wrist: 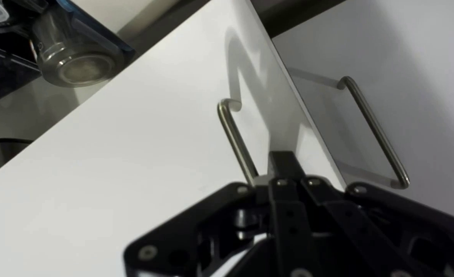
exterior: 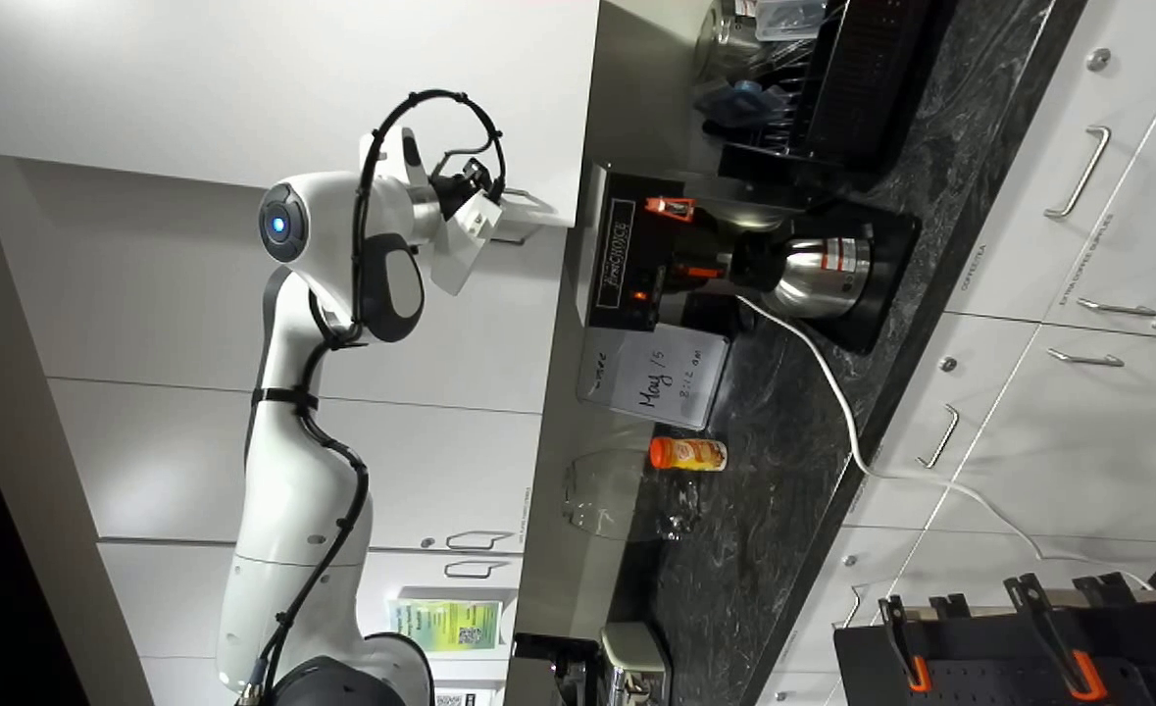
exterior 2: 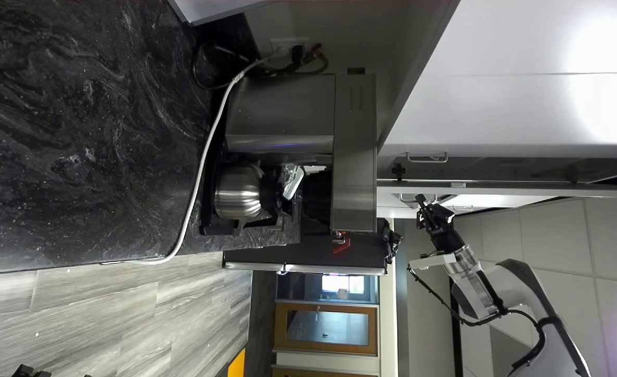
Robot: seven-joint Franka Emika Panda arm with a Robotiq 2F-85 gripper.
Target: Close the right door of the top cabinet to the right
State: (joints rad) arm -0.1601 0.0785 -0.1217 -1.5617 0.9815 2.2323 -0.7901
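Note:
The right door (exterior: pixel 244 83) stands ajar in an exterior view; it is a tall white panel with a silver bar handle (wrist: pixel 234 138). An exterior view shows its edge (exterior 2: pixel 523 189) and a dark gap with hinges behind it. The top cabinet's adjoining door (exterior: pixel 430 314) lies flat and has its own handle (wrist: pixel 377 130). My gripper (wrist: pixel 284 163) is shut and empty. In the wrist view its tips are at the right door's outer face, between handle and free edge. The gripper also shows in both exterior views (exterior: pixel 479 181) (exterior 2: pixel 421 201). I cannot tell whether the tips touch the door.
A coffee maker (exterior: pixel 627 255) with a steel pot (exterior: pixel 826 277) stands on the dark counter below the cabinet. A dish rack (exterior: pixel 862 88), a lettered board (exterior: pixel 656 378) and a creamer bottle (exterior: pixel 690 454) are also there. A white cable (exterior 2: pixel 203 157) crosses the counter.

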